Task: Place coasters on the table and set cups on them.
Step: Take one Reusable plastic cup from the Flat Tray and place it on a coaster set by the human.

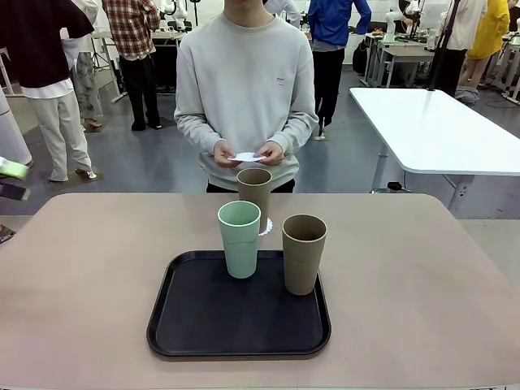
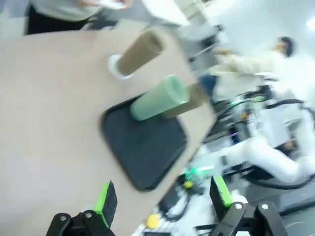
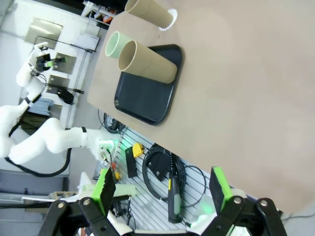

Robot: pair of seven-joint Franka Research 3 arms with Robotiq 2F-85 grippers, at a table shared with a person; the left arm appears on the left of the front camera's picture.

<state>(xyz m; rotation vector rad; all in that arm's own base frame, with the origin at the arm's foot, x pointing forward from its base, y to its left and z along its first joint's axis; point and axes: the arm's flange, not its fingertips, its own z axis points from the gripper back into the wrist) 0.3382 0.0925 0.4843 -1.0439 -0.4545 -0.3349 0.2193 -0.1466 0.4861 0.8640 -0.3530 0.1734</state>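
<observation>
At the far side of the table [image 1: 406, 284] a person holds a white coaster [image 1: 248, 156] in both hands. One brown cup [image 1: 254, 188] stands on a lacy coaster [image 1: 266, 227] just behind the black tray [image 1: 203, 325]. A mint green cup [image 1: 240, 238] and a second brown cup [image 1: 304, 253] stand upright on the tray. My left gripper [image 2: 162, 196] is open and empty, high off the table's left side, looking at the cups [image 2: 160, 97]. Open and empty too, my right gripper [image 3: 162, 189] hangs beyond the table's edge, far from the tray [image 3: 147, 93].
A white table [image 1: 439, 130] stands behind at the right, and several people stand farther back. Cables and a power strip [image 3: 170, 191] lie below the table edge. Wide bare tabletop lies left and right of the tray.
</observation>
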